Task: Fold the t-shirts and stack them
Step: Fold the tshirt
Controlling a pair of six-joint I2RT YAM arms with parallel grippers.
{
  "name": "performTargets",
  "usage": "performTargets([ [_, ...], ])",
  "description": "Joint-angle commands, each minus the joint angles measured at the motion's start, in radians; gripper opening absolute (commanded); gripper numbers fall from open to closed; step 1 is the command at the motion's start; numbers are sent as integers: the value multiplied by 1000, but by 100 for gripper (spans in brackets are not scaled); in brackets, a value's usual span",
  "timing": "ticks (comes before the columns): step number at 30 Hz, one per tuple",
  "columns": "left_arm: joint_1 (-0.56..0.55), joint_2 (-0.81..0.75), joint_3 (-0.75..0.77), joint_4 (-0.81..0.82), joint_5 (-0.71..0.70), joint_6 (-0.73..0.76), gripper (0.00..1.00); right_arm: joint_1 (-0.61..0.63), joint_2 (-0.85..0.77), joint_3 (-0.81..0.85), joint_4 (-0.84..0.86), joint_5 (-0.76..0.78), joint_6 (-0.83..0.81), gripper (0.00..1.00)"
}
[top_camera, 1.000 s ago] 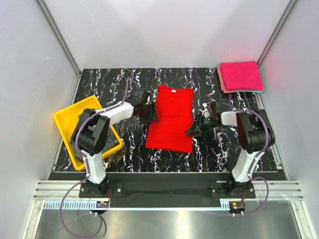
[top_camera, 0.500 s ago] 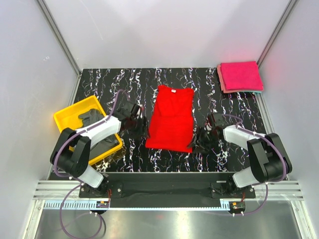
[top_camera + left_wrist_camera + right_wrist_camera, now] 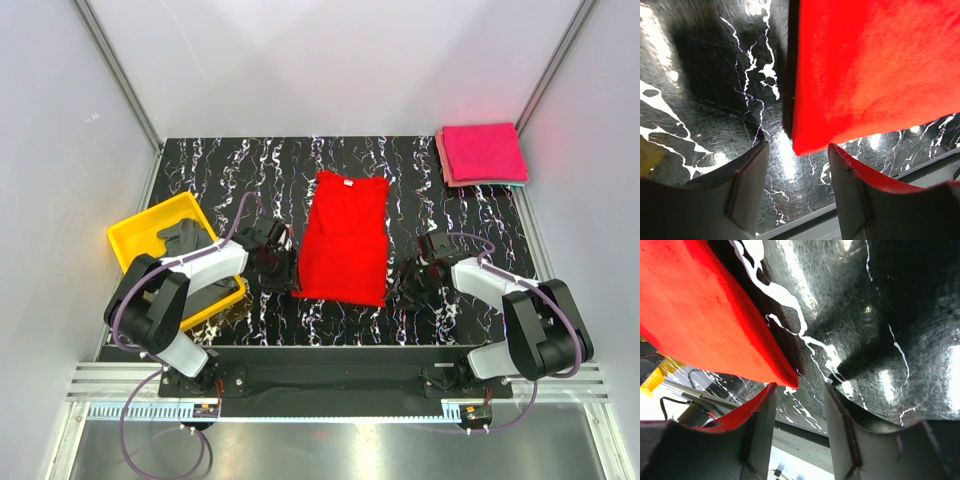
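Two pairs of fingers are standing spread, pinching nothing. The left fingers (image 3: 756, 162) are flanking the near left corner of the bright red cloth t-shirt (image 3: 345, 240), and the right fingers (image 3: 840, 425) its near right corner. It is lying flat mid-way across the black white-veined desk (image 3: 230, 170). Folded magenta-pink shirts (image 3: 483, 153) are sitting stacked at the far right corner. At left, a yellow plastic tray (image 3: 135, 275) is holding a dark grey shirt (image 3: 180, 236).
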Motion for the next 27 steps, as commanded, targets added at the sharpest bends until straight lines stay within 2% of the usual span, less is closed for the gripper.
performTargets([
  [1, -13, 17, -10, 35, 6, -12, 54, 7, 24, -5, 47, 0, -15, 49],
  [9, -20, 42, -16, 61, 24, -17, 49, 7, 77, 3, 71, -31, -49, 47],
  [11, -22, 51, -16, 67, 29, -18, 46, 8, 83, -6, 80, -35, -52, 43],
  [12, -22, 54, -16, 69, 29, -18, 39, 7, 83, -8, 83, -38, -52, 40],
  [13, -20, 59, -15, 72, 32, -20, 34, 8, 86, -11, 87, -38, -54, 29],
  [14, -20, 59, -13, 70, 29, -20, 26, 7, 84, -9, 84, -34, -55, 21],
  [15, -22, 60, -13, 70, 27, -20, 13, 7, 84, -8, 82, -29, -57, 11],
  [17, -20, 60, -12, 64, 21, -23, 0, 7, 84, -3, 76, -18, -69, 0],
  [27, -51, 3, -19, 0, -60, -81, 0, 8, 58, -2, -4, 100, -110, 0],
])
